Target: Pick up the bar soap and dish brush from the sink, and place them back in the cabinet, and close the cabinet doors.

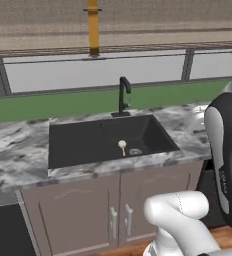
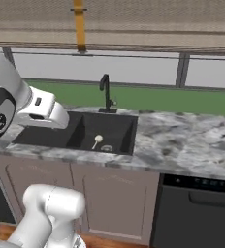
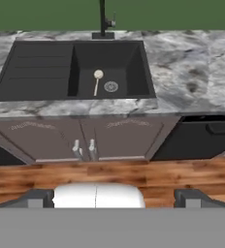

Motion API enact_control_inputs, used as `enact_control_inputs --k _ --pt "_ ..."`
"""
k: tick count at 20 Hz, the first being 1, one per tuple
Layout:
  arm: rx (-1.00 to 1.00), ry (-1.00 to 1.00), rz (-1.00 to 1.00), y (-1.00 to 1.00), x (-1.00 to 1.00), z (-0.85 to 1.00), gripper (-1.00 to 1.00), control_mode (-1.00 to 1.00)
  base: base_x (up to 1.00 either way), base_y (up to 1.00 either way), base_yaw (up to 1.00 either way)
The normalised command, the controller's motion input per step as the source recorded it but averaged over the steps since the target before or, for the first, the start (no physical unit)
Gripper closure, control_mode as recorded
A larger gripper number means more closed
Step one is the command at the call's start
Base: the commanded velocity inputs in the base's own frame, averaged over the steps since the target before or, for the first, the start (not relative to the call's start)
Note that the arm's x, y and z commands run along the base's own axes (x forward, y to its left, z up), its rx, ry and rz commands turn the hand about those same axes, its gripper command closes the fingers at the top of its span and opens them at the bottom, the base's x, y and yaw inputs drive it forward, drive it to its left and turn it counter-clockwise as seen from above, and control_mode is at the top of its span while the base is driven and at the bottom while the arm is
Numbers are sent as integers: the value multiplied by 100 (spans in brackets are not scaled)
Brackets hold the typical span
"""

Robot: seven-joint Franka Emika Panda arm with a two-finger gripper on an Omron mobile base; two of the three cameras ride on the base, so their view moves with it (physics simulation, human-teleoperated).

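We see the dish brush [image 3: 97, 81] lying on the floor of the sink [image 3: 41, 72], its round head toward the faucet [image 3: 103, 19], beside the drain. Our fingers [image 3: 37, 198] stand spread wide, holding nothing, well back from the counter [image 3: 197, 68].

Grey marbled counter [image 1: 18, 145], dark sink [image 1: 78, 142] set in it, dish brush [image 1: 122, 146] on basin floor

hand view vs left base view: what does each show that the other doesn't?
Hand view alone: the gripper, jaws wide apart and holding nothing.
Left base view alone: the window frame and yellow post.
Shared: the sink, faucet, dish brush by the drain, marbled counter, low cupboards, the dark appliance front right of them, wooden floor.
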Motion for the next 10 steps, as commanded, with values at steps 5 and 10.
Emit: enact_control_inputs --k 5,10 --pt "0 0 0 0 0 0 -100 100 71 40 0" --pt "0 0 0 0 0 0 -100 100 70 16 0"
